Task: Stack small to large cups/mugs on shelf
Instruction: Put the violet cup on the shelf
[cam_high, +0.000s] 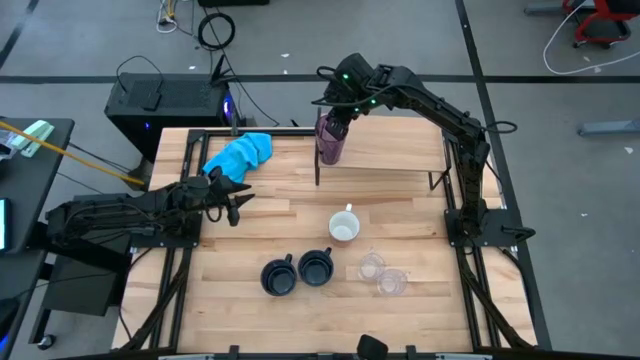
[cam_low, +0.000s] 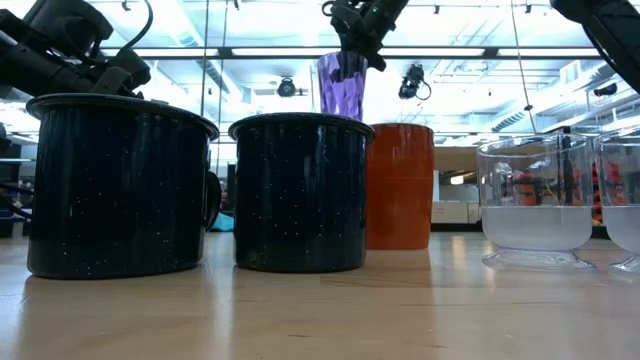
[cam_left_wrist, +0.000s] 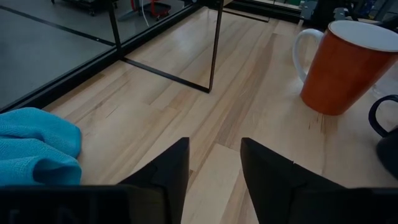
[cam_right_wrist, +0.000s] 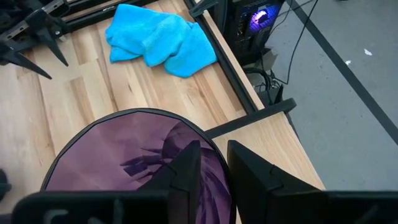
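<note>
Right gripper (cam_high: 333, 118) is clamped on the rim of the purple tumbler (cam_high: 330, 140), one finger inside and one outside, at the 12 o'clock side of the table over the shelf (cam_high: 395, 145), near its 9 o'clock end. Whether the tumbler base touches the shelf: cannot tell.

Remaining cups sit on the tabletop toward 6 o'clock: orange mug (cam_high: 344, 227), two navy mugs (cam_high: 298, 272), two clear cups (cam_high: 382, 275).

Left gripper (cam_high: 232, 200) waits at 9 o'clock, fingers apart, holding nothing, near the blue cloth (cam_high: 240, 152).

Judgement: placing step for the largest cup. Keep it upright, set the base fully inside the shelf edge away from the black upright, release only once seated, then lift straight up so the inner finger does not tip it.
</note>
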